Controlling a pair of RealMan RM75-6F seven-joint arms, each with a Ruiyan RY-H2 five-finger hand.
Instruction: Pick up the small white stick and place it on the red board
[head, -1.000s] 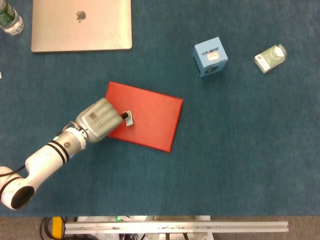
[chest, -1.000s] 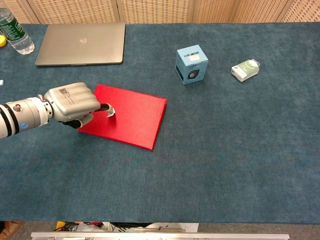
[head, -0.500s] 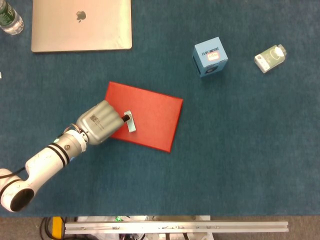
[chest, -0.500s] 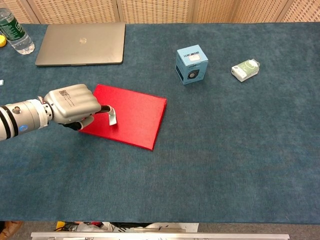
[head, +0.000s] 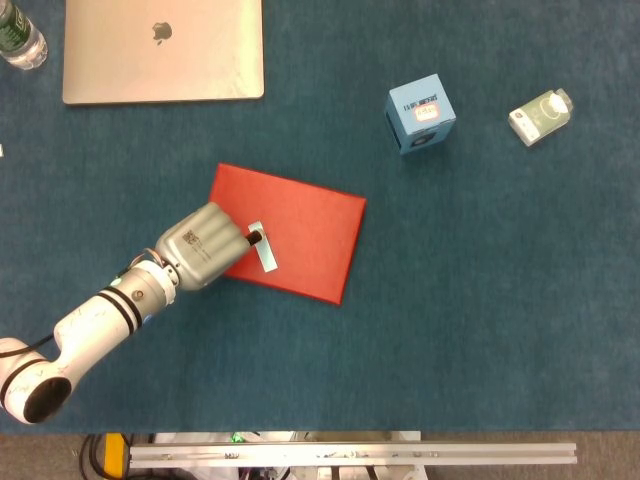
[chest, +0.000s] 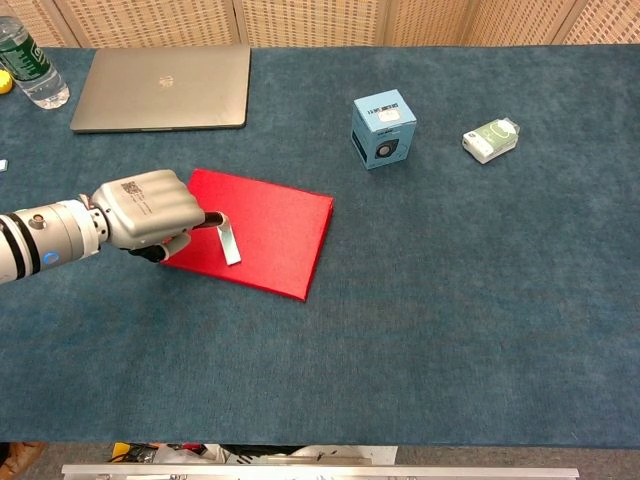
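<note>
The left hand (head: 205, 246) hides the red board's (head: 300, 235) near-left corner and its own fingers.

On the blue-carpeted table (head: 480, 300) we see a closed laptop (head: 163, 48) at the far left, a water bottle (head: 18, 38) just beside it at the corner, a small blue box (head: 421, 117) standing further right, and a pale green packet (head: 540, 116) lying near the box.

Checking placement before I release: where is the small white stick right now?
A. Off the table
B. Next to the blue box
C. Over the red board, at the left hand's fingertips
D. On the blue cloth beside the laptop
C: the small white stick lies over the red board, one end at the left hand.
</note>
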